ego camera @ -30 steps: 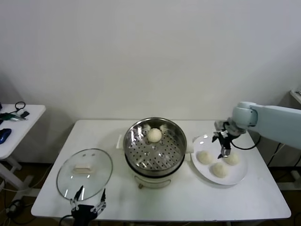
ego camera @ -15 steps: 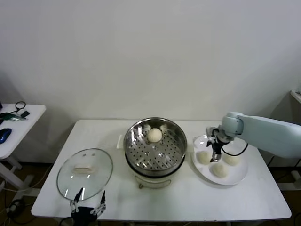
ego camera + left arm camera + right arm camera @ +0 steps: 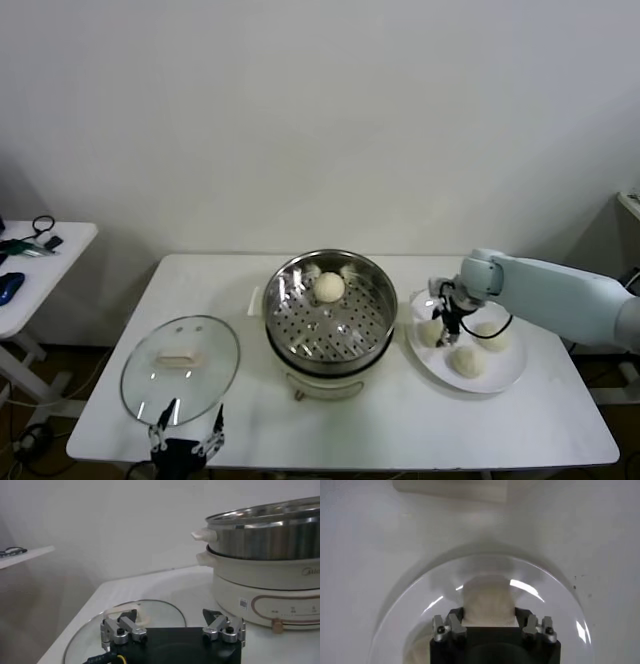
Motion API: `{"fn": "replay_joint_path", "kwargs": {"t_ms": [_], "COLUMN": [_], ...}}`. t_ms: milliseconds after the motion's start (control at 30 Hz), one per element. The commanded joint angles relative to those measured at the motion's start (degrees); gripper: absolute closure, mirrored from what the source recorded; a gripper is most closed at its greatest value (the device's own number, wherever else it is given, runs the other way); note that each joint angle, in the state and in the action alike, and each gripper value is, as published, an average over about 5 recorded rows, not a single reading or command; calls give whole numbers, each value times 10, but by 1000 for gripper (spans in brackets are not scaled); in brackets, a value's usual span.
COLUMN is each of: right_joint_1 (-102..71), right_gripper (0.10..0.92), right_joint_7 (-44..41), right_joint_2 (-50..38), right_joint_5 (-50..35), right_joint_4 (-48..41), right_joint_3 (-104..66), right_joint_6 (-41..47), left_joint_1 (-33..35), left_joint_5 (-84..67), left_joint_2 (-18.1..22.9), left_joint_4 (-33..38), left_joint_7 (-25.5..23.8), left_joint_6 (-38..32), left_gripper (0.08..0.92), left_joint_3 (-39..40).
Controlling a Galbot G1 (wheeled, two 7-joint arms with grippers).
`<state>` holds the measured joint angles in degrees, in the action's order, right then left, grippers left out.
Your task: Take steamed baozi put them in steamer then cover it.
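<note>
The steamer (image 3: 328, 318) is shiny stainless steel with a perforated tray, on a smooth cream plastic-looking base (image 3: 265, 597). The cover (image 3: 180, 369) is clear glass, metal-rimmed. The baozi (image 3: 329, 287) look smooth and matt; the plate (image 3: 505, 372) is glossy white.

One cream-white baozi (image 3: 329, 287) is seen on the perforated tray at the back of the shiny round steamer (image 3: 300, 345). Three more baozi (image 3: 466, 361) are grouped to its right. The glass cover (image 3: 180, 368), handle up, is laid flat to the steamer's left.
</note>
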<state>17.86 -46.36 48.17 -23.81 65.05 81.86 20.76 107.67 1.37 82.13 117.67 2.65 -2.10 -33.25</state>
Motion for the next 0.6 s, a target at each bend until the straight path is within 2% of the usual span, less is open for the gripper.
{"fn": "replay_joint_path", "kwargs": {"t_ms": [33, 233, 367, 467, 600], "right_joint_1": [71, 325, 454, 500, 508], "right_gripper": [402, 406, 406, 406, 406], "right_joint_7": [-15, -67, -102, -96, -32], "right_joint_2": [-9, 4, 38, 70, 120], "right_joint_5": [-18, -106, -165, -232, -317], "right_joint_4": [27, 80, 101, 131, 205], "right_joint_3": [29, 193, 224, 200, 144], "right_joint_6": [-2, -25, -32, -11, 59], "left_joint_1": [1, 1, 1, -1, -5], "left_joint_5": [0, 1, 0, -2, -5], "left_joint_2": [-1, -1, -4, -8, -11], "left_joint_4": [2, 3, 4, 2, 1], "left_joint_7": [0, 0, -1, -1, -2], "left_joint_6": [1, 3, 4, 5, 8], "left_gripper": [177, 177, 177, 177, 177], "left_joint_3": [0, 1, 1, 1, 2]}}
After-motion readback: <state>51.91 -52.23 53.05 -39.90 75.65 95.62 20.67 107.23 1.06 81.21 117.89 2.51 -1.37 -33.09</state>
